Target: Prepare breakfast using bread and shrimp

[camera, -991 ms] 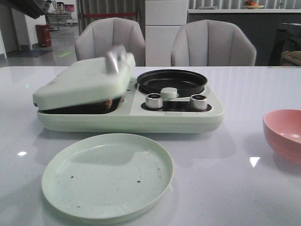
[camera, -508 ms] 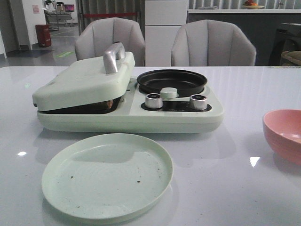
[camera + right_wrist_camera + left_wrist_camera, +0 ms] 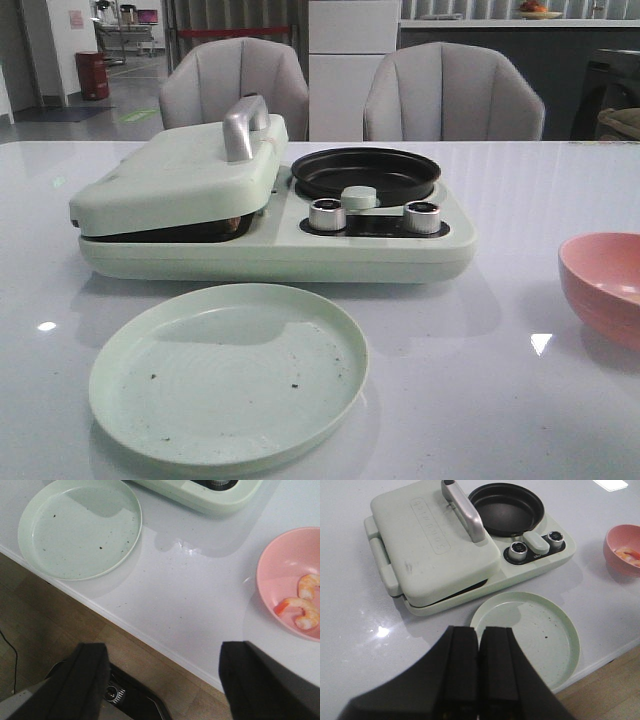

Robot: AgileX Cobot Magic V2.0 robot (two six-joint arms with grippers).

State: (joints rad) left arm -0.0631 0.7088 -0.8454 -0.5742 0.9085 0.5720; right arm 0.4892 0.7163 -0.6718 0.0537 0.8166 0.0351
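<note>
The pale green breakfast maker (image 3: 270, 235) has its lid (image 3: 175, 180) down almost flat. The bread is hidden under that lid, except for a brown sliver (image 3: 233, 218) in the gap. Two orange-pink shrimp (image 3: 302, 611) lie in the pink bowl (image 3: 280, 575) at the table's right side. My left gripper (image 3: 479, 630) is shut and empty, held high above the table between the maker and the green plate (image 3: 560, 645). My right gripper (image 3: 165, 647) is open and empty, hanging over the table's front edge. Neither gripper shows in the front view.
An empty, crumb-speckled green plate (image 3: 228, 372) sits in front of the maker. The black round pan (image 3: 365, 172) and two silver knobs (image 3: 327, 214) are on the maker's right half. The silver lid handle (image 3: 243, 125) sticks up. Two chairs stand behind the table.
The dark arm at the front view's top left has left the picture. The lid handle, blurred a second ago, is now still and the lid rests down.
</note>
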